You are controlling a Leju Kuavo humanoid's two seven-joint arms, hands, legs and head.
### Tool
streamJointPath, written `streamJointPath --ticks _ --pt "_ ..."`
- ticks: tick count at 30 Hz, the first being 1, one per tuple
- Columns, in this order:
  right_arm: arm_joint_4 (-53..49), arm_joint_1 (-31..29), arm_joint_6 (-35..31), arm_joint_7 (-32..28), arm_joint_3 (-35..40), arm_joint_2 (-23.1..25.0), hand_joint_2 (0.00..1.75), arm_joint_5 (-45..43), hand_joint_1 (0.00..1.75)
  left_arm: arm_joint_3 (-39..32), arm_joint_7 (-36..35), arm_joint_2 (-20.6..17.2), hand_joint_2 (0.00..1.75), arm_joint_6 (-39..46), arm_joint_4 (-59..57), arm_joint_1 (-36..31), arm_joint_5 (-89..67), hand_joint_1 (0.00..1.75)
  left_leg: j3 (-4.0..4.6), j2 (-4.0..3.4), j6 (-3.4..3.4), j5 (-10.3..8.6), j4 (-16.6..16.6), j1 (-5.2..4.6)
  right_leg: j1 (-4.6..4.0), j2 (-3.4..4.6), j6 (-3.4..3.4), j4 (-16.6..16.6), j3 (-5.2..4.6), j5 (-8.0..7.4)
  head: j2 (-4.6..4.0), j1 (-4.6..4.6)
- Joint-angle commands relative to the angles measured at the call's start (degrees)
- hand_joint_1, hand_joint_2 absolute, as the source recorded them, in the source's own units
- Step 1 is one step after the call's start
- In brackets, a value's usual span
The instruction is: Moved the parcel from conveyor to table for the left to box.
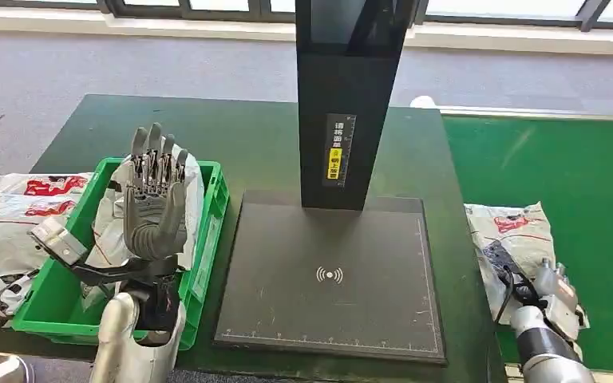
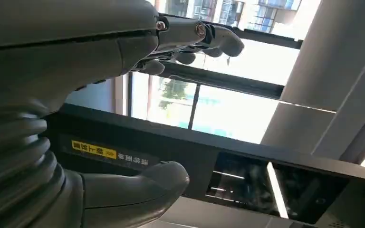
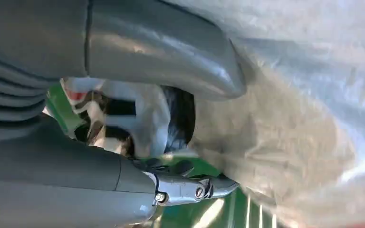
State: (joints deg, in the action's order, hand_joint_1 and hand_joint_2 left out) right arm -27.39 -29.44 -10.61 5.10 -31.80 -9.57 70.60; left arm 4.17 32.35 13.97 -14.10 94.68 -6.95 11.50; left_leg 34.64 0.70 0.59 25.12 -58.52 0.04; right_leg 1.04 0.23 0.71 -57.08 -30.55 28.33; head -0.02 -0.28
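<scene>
Progress on the task looks early for this parcel [image 1: 509,239]: it lies on the green conveyor [image 1: 575,183], at the robot's right, and it has not yet come to the dark green table [image 1: 263,152]. The right hand [image 1: 547,295] is on the near edge of the parcel, and in the right wrist view the thumb [image 3: 171,52] and the darker fingers [image 3: 190,187] stand on both sides of the white plastic wrapping, so I judge that the hand grasps it, or at least is closing on it; the lift is not yet done. The left hand [image 1: 156,199] is raised above the green box [image 1: 207,231], palm toward the camera, fingers straight and apart, and it holds nothing. Under and behind this hand, inside the box, lies a white bagged parcel [image 1: 108,223], so it seems that some boxing is already finished. Outside the box, further to the left of the left hand, another white bag [image 1: 8,223] rests at the table edge. Between the two hands stands the black scanner plate [image 1: 327,279] with its tall black post [image 1: 347,96]. What remains, as I judge it: lift the parcel from the conveyor, carry it over toward the plate or table, put it down, and then the left hand takes it into the box.
</scene>
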Motion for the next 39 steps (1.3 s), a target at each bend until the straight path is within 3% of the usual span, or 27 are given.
streamJointPath --ticks 1,4,11,13,14,15,18,20,21,26,30,39 --pt "4.96 -2.46 4.87 -2.83 -3.62 0.66 1.75 -2.02 1.75 1.16 0.43 -2.42 1.75 0.95 -3.52 -1.19 -0.03 0.00 -0.19 -0.08 0.05 -0.04 0.21 -0.01 -0.01 -0.01 -0.11 0.19 0.17 -0.04 0.02 0.00" --pt "5.41 -2.94 9.62 -6.99 -3.83 0.87 1.75 -5.24 1.75 1.28 0.95 -2.77 1.75 1.16 -3.73 -1.06 0.07 0.00 -0.14 -0.11 0.04 0.00 0.13 -0.01 -0.01 0.05 -0.08 0.11 0.11 -0.02 0.02 0.00" --pt "5.41 -2.94 9.62 -6.99 -3.83 0.87 1.75 -5.24 1.75 1.28 0.95 -2.77 1.75 1.16 -3.73 -1.06 0.07 0.00 -0.24 -0.16 0.05 -0.04 0.22 0.03 -0.05 0.04 -0.10 0.21 0.20 -0.06 0.00 0.00" --pt "5.37 -3.40 16.80 -15.84 -4.83 1.55 1.75 -11.14 1.75 0.95 1.53 -2.73 1.75 1.71 -3.91 -1.23 -0.05 0.00 -0.25 -0.22 0.06 -0.04 0.21 0.05 -0.06 0.07 -0.12 0.19 0.18 -0.06 0.00 0.00" --pt "5.39 -3.44 16.66 -15.69 -4.72 1.85 1.75 -11.06 1.75 0.91 1.53 -2.79 1.75 1.71 -3.93 -1.25 -0.05 0.00 -0.27 -0.20 0.06 -0.04 0.23 0.03 -0.05 0.04 -0.12 0.20 0.20 -0.05 0.00 0.00" --pt "4.72 -3.25 19.22 -19.77 -3.90 2.34 1.75 -12.69 1.75 1.43 1.73 -2.98 1.75 2.23 -4.57 -2.00 -1.18 0.00 -0.27 -0.22 0.07 -0.05 0.25 0.04 -0.06 0.06 -0.13 0.22 0.20 -0.06 0.00 0.00" --pt "2.93 -2.56 16.47 -19.65 -2.47 2.66 1.75 -14.98 1.75 1.58 1.78 -3.04 1.75 3.08 -4.40 -2.00 -1.56 0.00 -0.28 -0.24 0.06 -0.03 0.23 0.05 -0.08 0.08 -0.13 0.21 0.22 -0.06 0.02 0.00" --pt "0.26 -2.52 10.25 -20.12 -3.67 3.60 1.75 -17.28 1.75 1.04 1.66 -2.83 1.75 3.38 -3.21 -1.12 -1.46 0.00 -0.27 -0.31 0.07 -0.02 0.23 0.07 -0.10 0.15 -0.12 0.21 0.19 -0.07 0.00 0.00" --pt "-2.92 -2.36 7.39 -24.16 -6.18 4.94 1.75 -22.86 1.75 0.46 1.37 -2.28 1.75 3.54 -2.10 -0.36 -1.55 0.00 -0.31 -0.38 0.08 -0.01 0.27 0.05 -0.08 0.23 -0.14 0.22 0.19 -0.08 0.00 0.00" --pt "-31.49 6.62 0.89 -30.80 -4.48 11.59 1.75 -40.09 1.75 0.09 0.32 -1.30 1.75 2.92 -1.27 0.04 -2.31 0.00 -0.18 -0.49 0.12 0.02 0.17 0.03 -0.06 0.34 -0.16 0.05 -0.02 -0.05 0.02 0.00" --pt "-34.12 7.73 1.33 -29.44 -3.84 12.01 1.75 -40.61 1.75 0.07 0.33 -1.31 1.75 2.89 -1.52 -0.19 -2.37 0.00 -0.09 -0.11 0.07 0.02 0.12 0.02 -0.04 0.02 -0.12 0.01 0.00 0.02 0.02 0.00" --pt "-32.95 7.57 1.26 -29.44 -3.53 11.67 1.75 -40.88 1.75 0.06 0.33 -1.28 1.75 2.88 -1.69 -0.26 -2.41 0.00 -0.08 -0.15 0.06 0.02 0.11 0.03 -0.04 0.09 -0.10 0.05 0.05 0.00 0.00 0.00"
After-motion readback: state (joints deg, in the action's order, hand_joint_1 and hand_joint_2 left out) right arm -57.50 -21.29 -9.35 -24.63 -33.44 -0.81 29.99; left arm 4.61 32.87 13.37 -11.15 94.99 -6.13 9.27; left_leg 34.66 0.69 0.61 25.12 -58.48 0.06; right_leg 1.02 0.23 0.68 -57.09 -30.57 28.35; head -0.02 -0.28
